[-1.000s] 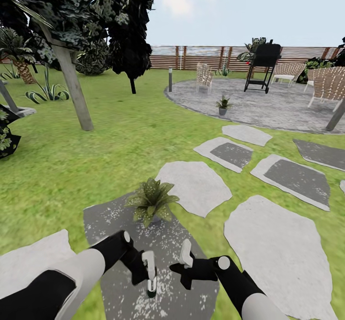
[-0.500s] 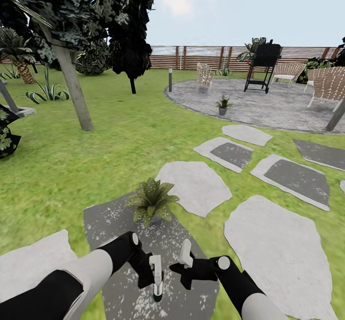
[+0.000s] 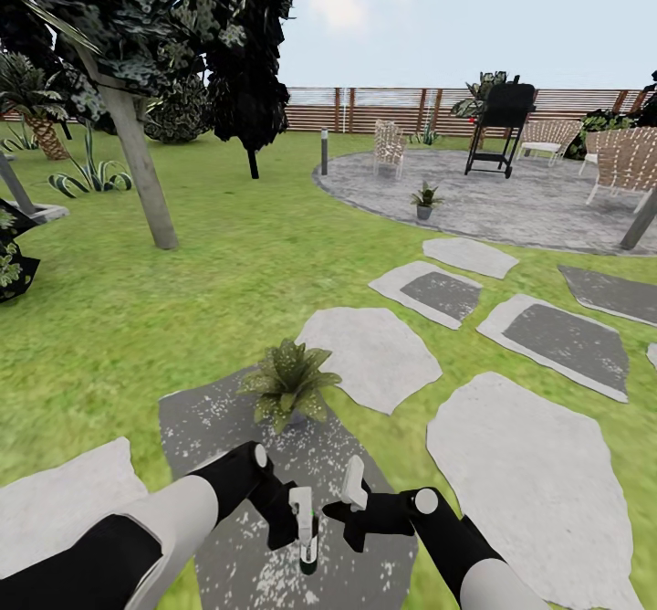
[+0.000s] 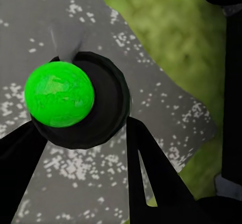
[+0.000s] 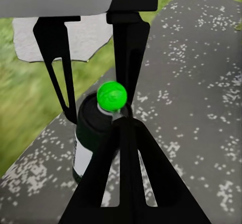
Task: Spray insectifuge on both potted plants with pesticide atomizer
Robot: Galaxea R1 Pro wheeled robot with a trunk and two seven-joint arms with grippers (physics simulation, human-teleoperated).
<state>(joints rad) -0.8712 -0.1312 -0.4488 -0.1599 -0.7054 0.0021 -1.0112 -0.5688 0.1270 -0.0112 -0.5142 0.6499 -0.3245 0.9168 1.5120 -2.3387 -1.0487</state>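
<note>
A dark grey paving slab [image 3: 210, 418], flecked with white, serves as the landmark. Over its near end the pesticide atomizer [image 3: 308, 548] is held upright: a small dark bottle with a pale label and a bright green round cap [image 4: 59, 94]. The left end effector [image 3: 301, 519] reaches down over it, fingers pressing on either side of the bottle and holding it. Just beside it over the same slab, the right end effector [image 3: 351, 491] hovers with its fingers closed and nothing between them; its camera looks across at the bottle [image 5: 93, 133]. At the slab's far end sits one potted plant [image 3: 290, 389], with speckled green leaves. Well beyond the slab, on a round paved patio [image 3: 547, 208], stands a second potted plant [image 3: 424, 199], near a black grill [image 3: 500, 126].
</note>
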